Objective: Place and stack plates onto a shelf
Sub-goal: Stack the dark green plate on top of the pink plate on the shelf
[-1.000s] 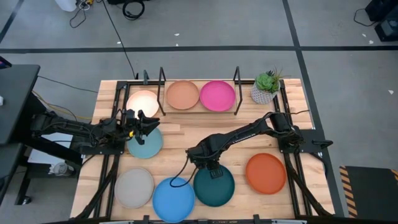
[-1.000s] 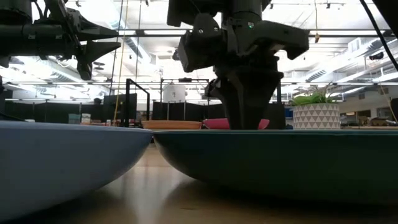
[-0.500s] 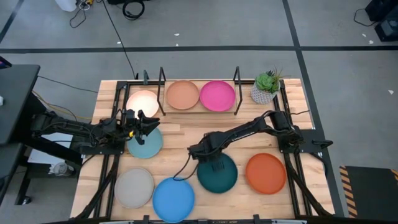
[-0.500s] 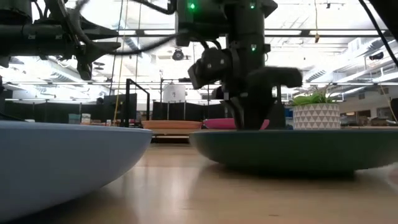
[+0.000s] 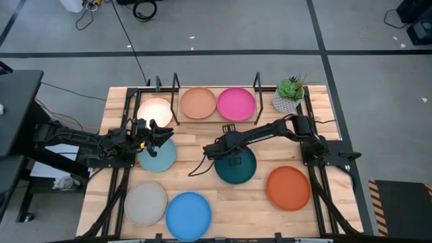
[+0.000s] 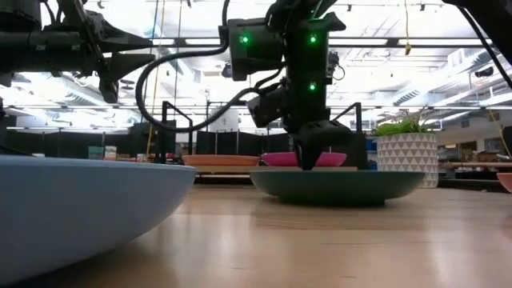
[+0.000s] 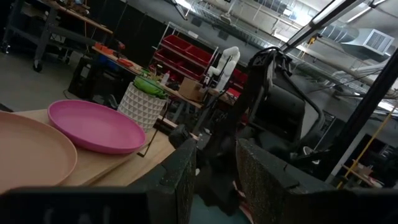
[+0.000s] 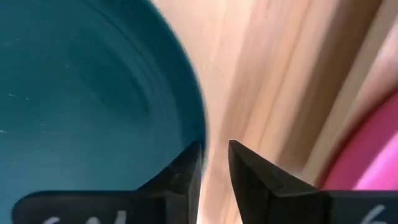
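Plates lie around the desk (image 5: 196,145); peach (image 5: 198,103) and magenta (image 5: 235,104) sit on the shelf (image 5: 256,84). Left gripper (image 5: 164,133) hovers, jaws apart, over the pale blue plate (image 5: 158,156). Right gripper (image 5: 229,160) has its jaws part open at the teal plate's rim; lift it level before carrying it shelfward. No writing is legible.

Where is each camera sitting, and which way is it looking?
High view: above the table, looking straight down; both dark arms show, the right gripper over the round teal plate.
Low view: at tabletop height, looking level across; the right gripper meets the teal plate.
Left wrist view: on the left arm, past its fingers toward the round magenta plate.
Right wrist view: on the right arm, looking down at the teal plate's rim.
All views share the teal or magenta plate.
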{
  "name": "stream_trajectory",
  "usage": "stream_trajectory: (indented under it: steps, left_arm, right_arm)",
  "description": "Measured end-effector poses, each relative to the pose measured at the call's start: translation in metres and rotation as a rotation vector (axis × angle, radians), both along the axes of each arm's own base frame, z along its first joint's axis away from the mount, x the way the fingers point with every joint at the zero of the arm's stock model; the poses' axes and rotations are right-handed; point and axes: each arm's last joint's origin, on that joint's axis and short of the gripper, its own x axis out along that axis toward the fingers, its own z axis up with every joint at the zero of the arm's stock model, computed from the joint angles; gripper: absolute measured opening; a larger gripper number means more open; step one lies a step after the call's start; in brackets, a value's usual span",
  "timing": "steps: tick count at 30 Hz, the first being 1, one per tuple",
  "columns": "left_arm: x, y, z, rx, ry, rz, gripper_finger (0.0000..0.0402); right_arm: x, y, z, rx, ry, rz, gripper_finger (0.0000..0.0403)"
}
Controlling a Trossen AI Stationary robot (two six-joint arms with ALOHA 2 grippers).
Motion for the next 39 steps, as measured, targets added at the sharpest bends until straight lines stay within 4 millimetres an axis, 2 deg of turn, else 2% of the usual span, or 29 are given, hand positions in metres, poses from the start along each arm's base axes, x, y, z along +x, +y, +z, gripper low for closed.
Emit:
stream_trajectory:
  steps: [3, 7, 14, 19, 24, 31, 39]
  left_arm:
    - [0.000, 0.000, 0.000, 0.000, 0.000, 0.000, 0.0123]
    - [0.000, 0.000, 0.000, 0.000, 0.000, 0.000, 0.0123]
    - [0.000, 0.000, 0.000, 0.000, -0.001, 0.000, 0.0123]
    - [0.000, 0.000, 0.000, 0.000, -0.001, 0.000, 0.0123]
    - [0.000, 0.000, 0.000, 0.000, -0.001, 0.000, 0.0123]
    - [0.000, 0.000, 0.000, 0.000, -0.001, 0.000, 0.0123]
    - [0.000, 0.000, 0.000, 0.000, -0.001, 0.000, 0.0123]
  right_arm:
    - [0.000, 0.000, 0.010, 0.013, 0.001, -0.014, 0.0106]
    - [0.004, 0.009, 0.024, 0.144, -0.020, -0.054, 0.0130]
    - [0.006, 0.063, 0.036, 0.471, -0.062, -0.034, 0.0173]
    - [-0.008, 0.097, 0.035, 0.524, 0.014, -0.038, 0.0194]
    - [-0.019, 0.121, 0.035, 0.505, 0.045, -0.044, 0.0205]
    - [-0.028, 0.125, 0.007, 0.503, 0.095, 0.032, 0.0204]
    - [-0.035, 0.120, -0.008, 0.420, 0.135, 0.092, 0.0186]
